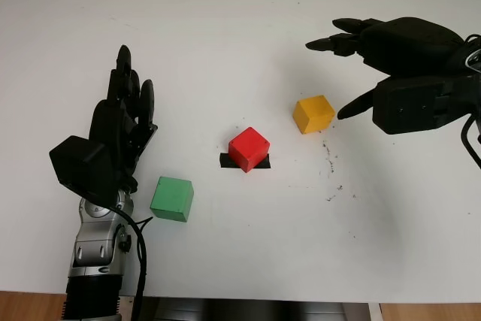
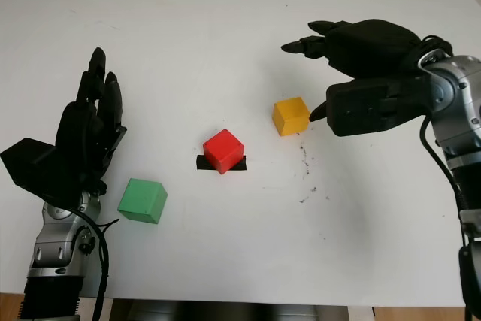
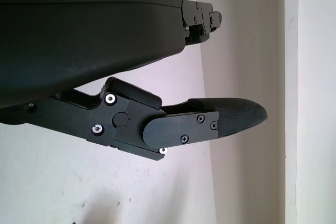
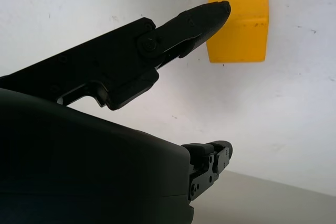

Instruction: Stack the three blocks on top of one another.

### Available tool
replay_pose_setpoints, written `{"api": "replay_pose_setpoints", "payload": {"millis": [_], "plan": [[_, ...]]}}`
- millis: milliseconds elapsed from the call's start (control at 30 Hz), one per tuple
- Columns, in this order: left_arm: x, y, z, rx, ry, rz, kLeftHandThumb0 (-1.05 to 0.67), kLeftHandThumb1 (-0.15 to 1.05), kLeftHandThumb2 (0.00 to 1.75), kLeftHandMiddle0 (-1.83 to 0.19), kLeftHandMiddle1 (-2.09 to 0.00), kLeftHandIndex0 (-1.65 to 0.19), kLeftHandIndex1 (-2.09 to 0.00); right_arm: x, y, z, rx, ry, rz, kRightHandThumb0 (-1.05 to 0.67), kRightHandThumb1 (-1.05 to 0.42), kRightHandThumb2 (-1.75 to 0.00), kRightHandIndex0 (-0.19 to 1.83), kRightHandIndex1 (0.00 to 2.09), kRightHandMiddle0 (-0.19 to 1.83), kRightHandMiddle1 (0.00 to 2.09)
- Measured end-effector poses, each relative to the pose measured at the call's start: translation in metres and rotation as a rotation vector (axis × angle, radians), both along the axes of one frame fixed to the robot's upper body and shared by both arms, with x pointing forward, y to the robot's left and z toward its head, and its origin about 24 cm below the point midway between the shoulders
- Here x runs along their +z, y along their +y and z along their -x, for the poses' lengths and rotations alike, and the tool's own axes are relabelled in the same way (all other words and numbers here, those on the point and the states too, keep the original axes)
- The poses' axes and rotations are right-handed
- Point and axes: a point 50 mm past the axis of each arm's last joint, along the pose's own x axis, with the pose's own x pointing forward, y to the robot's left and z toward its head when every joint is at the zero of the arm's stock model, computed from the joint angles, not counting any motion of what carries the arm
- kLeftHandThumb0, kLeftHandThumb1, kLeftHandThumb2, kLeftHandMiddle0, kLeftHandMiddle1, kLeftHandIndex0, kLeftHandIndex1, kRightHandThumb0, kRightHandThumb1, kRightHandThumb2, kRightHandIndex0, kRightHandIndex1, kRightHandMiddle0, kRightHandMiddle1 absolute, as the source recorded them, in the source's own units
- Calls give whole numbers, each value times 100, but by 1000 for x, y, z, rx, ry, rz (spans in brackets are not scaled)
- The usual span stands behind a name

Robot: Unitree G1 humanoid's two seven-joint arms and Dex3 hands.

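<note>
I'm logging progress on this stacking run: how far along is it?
Nothing is stacked yet: the green cube block, red cube block and yellow cube block sit apart on the white table. The open right hand hovers beside the yellow one; the left hand is open near the green one. All stacking remains.

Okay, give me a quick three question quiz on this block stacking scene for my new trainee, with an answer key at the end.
1. True or false: the red block sits on a strip of black tape.
2. Which block is nearest the right robot hand? A) green B) red C) yellow
3. Fill in: the left robot hand is open beside the ____ block.

Key
1. True. The tape shows on both sides under the red block.
2. C. The yellow block lies just off the right robot hand's thumb, not yet grasped.
3. Green. The green block lies on the white table, apart from the hand.
</note>
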Motion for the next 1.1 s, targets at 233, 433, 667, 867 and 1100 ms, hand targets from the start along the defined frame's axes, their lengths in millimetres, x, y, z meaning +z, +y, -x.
{"api": "replay_pose_setpoints", "payload": {"millis": [233,433,667,867,1100], "plan": [[0,0,0,-6,0,-2,-75,105,53,8,-5,5,-5,-8,2,-2,3,22,4,-69,-84,-5,10,8,28,11],[0,0,0,-4,1,-1,-74,105,54,8,-6,5,-5,-16,4,-2,6,31,2,-67,-84,-5,11,8,30,10],[0,1,0,-3,2,0,-74,105,54,9,-5,5,-5,-20,4,-2,2,42,-7,-64,-84,-5,12,7,31,8],[0,1,0,-4,1,2,-74,105,54,8,-6,4,-6,-25,5,-2,5,55,-14,-61,-83,-5,13,7,32,8],[1,1,0,-7,1,0,-74,105,54,9,-5,5,-5,-30,6,-2,-1,61,-27,-58,-84,-5,14,7,36,8]]}}
